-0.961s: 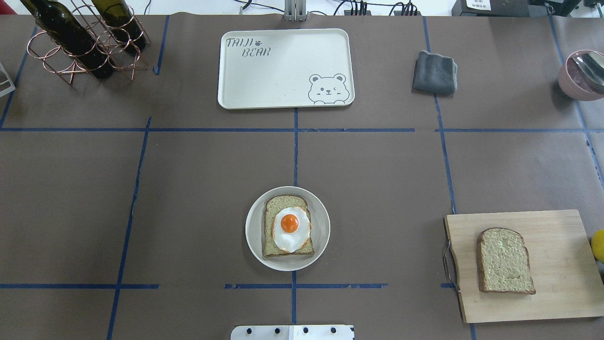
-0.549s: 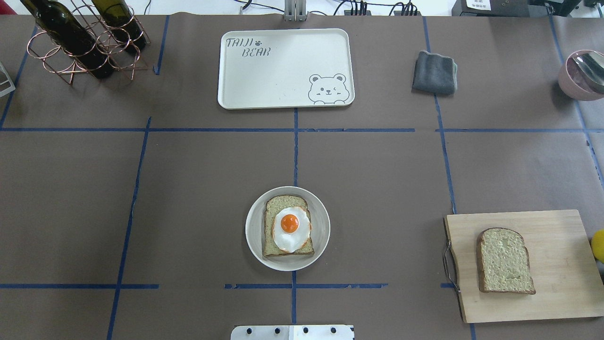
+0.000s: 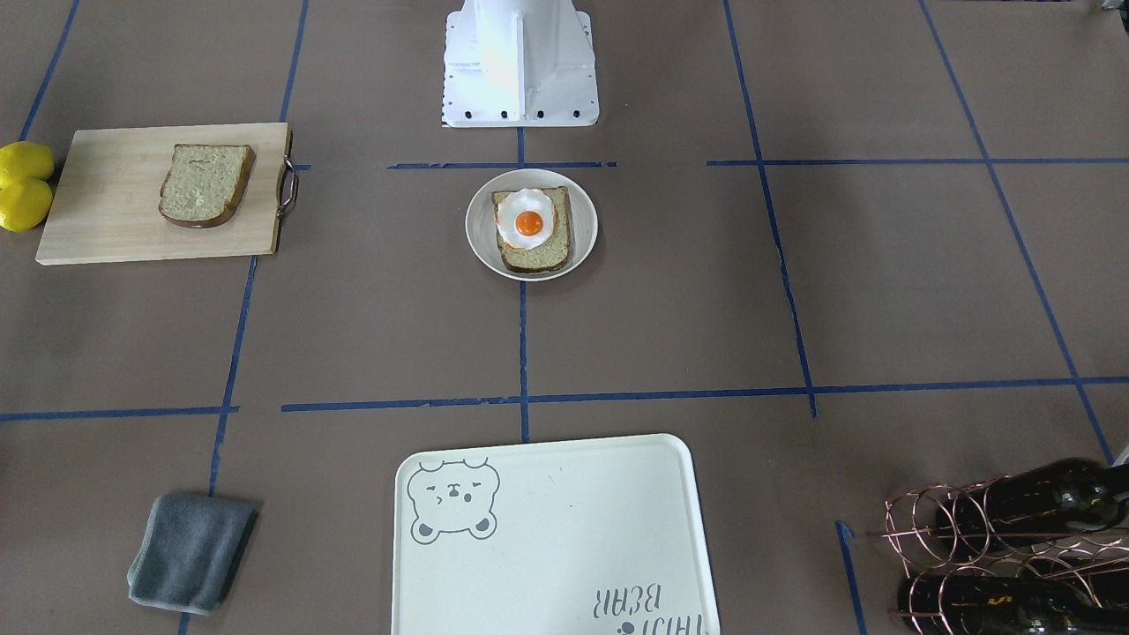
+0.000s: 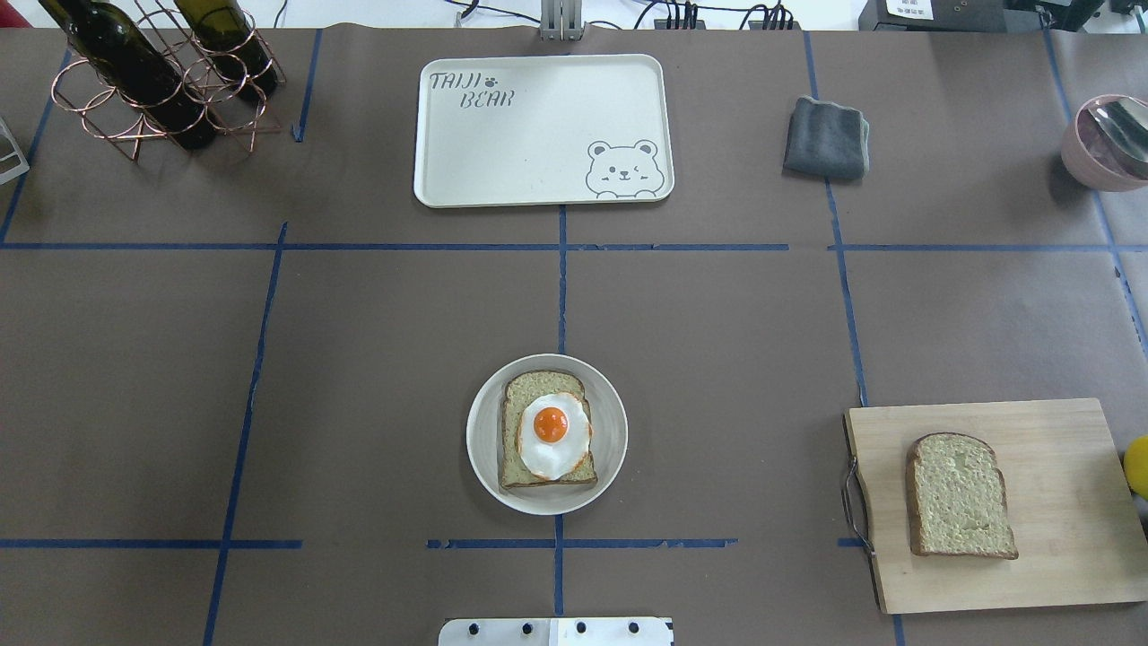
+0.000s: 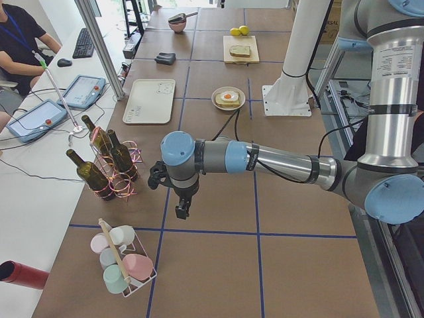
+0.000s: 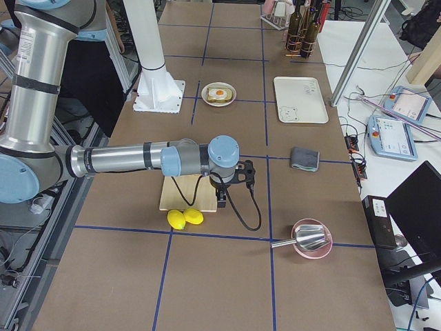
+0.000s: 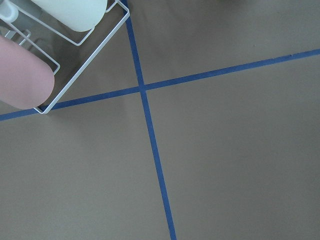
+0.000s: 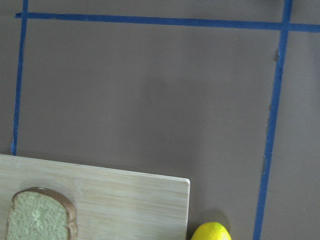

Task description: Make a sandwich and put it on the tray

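One bread slice (image 4: 538,467) topped with a fried egg (image 4: 552,432) lies on the small round white dish (image 4: 482,467) at the table's near middle. A second bread slice (image 4: 960,495) lies bare on the wooden cutting board (image 4: 1049,449) at the right; it also shows in the right wrist view (image 8: 40,220). The cream tray (image 4: 538,130) with the bear drawing lies bare at the far middle. My left gripper (image 5: 180,211) hangs over the table's left end near the bottles. My right gripper (image 6: 222,202) hangs by the board's outer edge. Both are open.
A copper rack with wine bottles (image 4: 152,72) stands far left. A grey cloth (image 4: 825,136) and a pink bowl with a spoon (image 4: 1108,144) lie far right. Two lemons (image 3: 25,185) sit beside the board. A wire rack of cups (image 5: 122,262) stands at the left end.
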Action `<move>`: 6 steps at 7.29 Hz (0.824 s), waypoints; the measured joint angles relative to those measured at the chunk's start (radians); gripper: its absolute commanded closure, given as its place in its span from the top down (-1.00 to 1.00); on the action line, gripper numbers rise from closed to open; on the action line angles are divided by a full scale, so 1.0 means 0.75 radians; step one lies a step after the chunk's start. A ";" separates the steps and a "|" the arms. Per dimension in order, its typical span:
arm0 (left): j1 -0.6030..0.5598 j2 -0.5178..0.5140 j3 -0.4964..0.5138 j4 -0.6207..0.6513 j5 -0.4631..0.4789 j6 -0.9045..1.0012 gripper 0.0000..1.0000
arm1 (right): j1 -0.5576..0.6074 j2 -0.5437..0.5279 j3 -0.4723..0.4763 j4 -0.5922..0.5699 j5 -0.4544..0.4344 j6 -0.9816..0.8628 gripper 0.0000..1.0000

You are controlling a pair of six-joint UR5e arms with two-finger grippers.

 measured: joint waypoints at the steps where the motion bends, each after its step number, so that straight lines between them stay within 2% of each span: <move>1: 0.001 0.000 -0.014 -0.009 -0.013 0.000 1.00 | -0.096 -0.028 0.008 0.188 -0.021 0.229 0.99; 2: 0.001 0.000 -0.022 -0.021 -0.020 -0.001 1.00 | -0.208 -0.070 0.011 0.408 -0.073 0.449 0.99; 4: 0.001 0.000 -0.041 -0.035 -0.023 -0.008 1.00 | -0.479 -0.140 0.012 0.804 -0.259 0.887 0.99; 6: -0.001 0.000 -0.066 -0.038 -0.024 -0.012 1.00 | -0.725 -0.187 0.013 1.043 -0.438 1.227 0.90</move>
